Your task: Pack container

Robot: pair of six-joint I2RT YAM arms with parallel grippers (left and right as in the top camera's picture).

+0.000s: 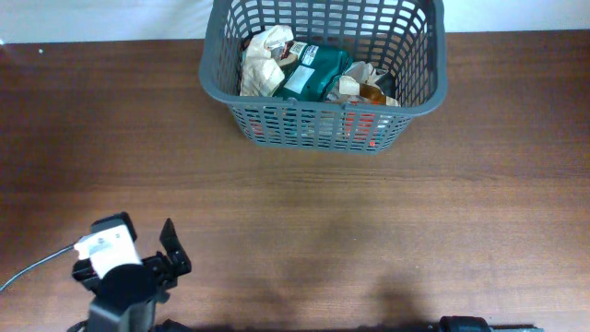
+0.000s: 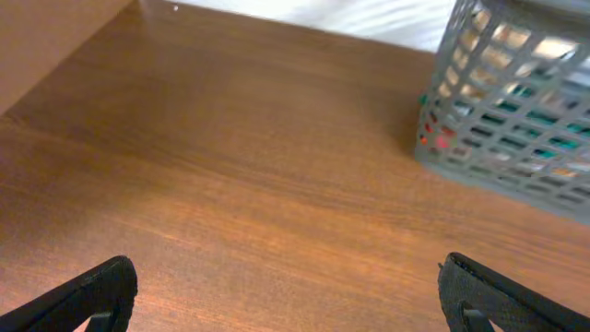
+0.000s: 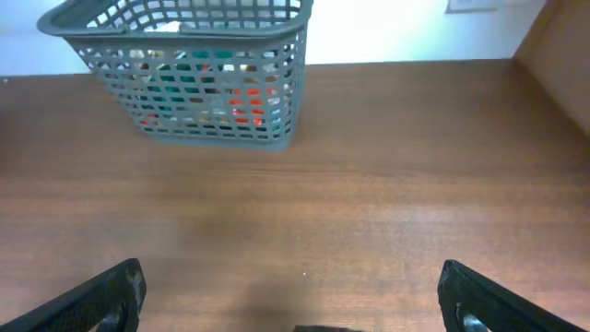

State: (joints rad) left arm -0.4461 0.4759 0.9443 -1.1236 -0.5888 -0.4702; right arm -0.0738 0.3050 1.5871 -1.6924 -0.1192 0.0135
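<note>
The dark grey lattice container (image 1: 323, 115) stands at the table's far edge, a little right of centre. It holds several snack packets, among them a green packet (image 1: 313, 72) and crumpled beige ones (image 1: 263, 60). It shows in the left wrist view (image 2: 516, 157) and in the right wrist view (image 3: 198, 120). My left gripper (image 2: 288, 300) is open and empty over bare wood at the front left; its arm shows in the overhead view (image 1: 129, 272). My right gripper (image 3: 295, 295) is open and empty over bare wood at the front; only a bit of its arm (image 1: 466, 325) shows overhead.
The brown wooden table (image 1: 369, 221) runs across the whole view. A white wall or surface (image 1: 92, 18) lies behind its far edge. A wooden side panel (image 3: 562, 46) rises at the right in the right wrist view.
</note>
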